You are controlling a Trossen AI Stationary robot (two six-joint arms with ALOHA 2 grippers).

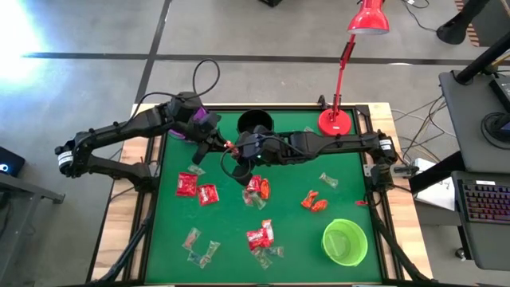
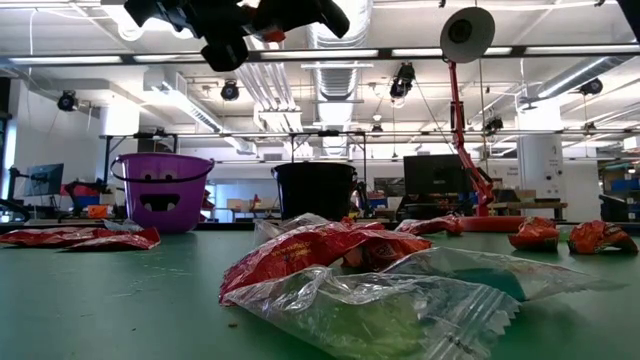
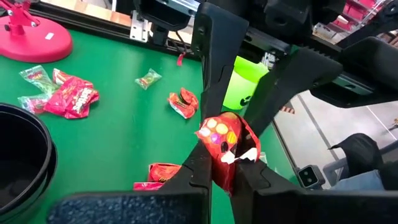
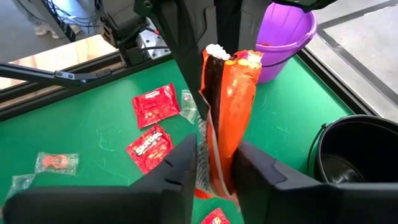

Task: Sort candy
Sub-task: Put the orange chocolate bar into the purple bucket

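One candy, a red and orange packet (image 3: 225, 138), is held in the air over the green mat (image 1: 351, 195), between the purple bowl (image 4: 286, 31) and the black bowl (image 1: 255, 122). My left gripper (image 3: 224, 163) comes from the table's left and is shut on it. My right gripper (image 4: 214, 167) comes from the right, open, its fingers on either side of the same packet. More candy lies flat on the mat in loose clusters (image 1: 197, 189) (image 1: 256, 189) (image 1: 315, 201) (image 1: 261, 237). In the low view both grippers (image 2: 250, 20) show high above the table. My left gripper pinches one end of the packet (image 3: 229, 157) between its two fingers, which slant down from the table's left. The packet is lifted clear of the mat and reaches from these fingers toward my right gripper. My right gripper's fingers (image 4: 186, 171) flank the packet's other end (image 4: 219, 155); I cannot tell whether they touch it.
A green bowl (image 1: 344, 241) stands at the near right of the mat. A red desk lamp has its base (image 1: 335, 121) at the far right edge, next to the black bowl. The purple bowl (image 2: 160, 190) sits at the far left, under my left arm.
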